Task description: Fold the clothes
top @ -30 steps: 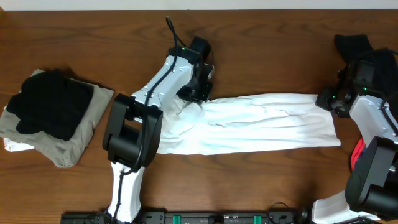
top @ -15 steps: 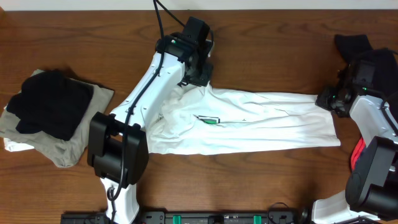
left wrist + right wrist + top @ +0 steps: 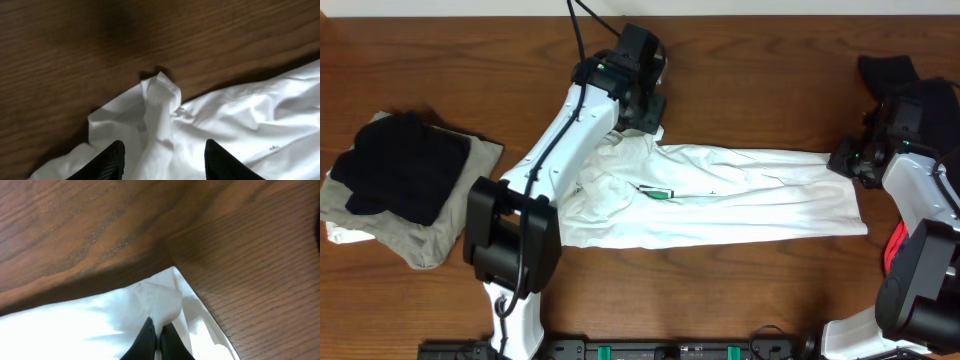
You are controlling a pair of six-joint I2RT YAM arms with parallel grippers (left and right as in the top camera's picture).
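Observation:
The white T-shirt of the clothes lies across the table as a long folded band, its small green logo facing up. My left gripper is over the shirt's far left corner. In the left wrist view that gripper is open, and a rumpled ridge of white cloth lies loose between and ahead of the fingers. My right gripper is at the shirt's far right corner. In the right wrist view it is shut, pinching a peak of the white cloth.
A black garment lies on a tan cloth at the table's left. Another black garment sits at the back right behind the right arm, and a red trim shows by that arm's base.
The left arm swung toward the table's far side with the shirt's edge, which turned the logo up. Its jaws then opened and let the cloth go. The right gripper stayed put.

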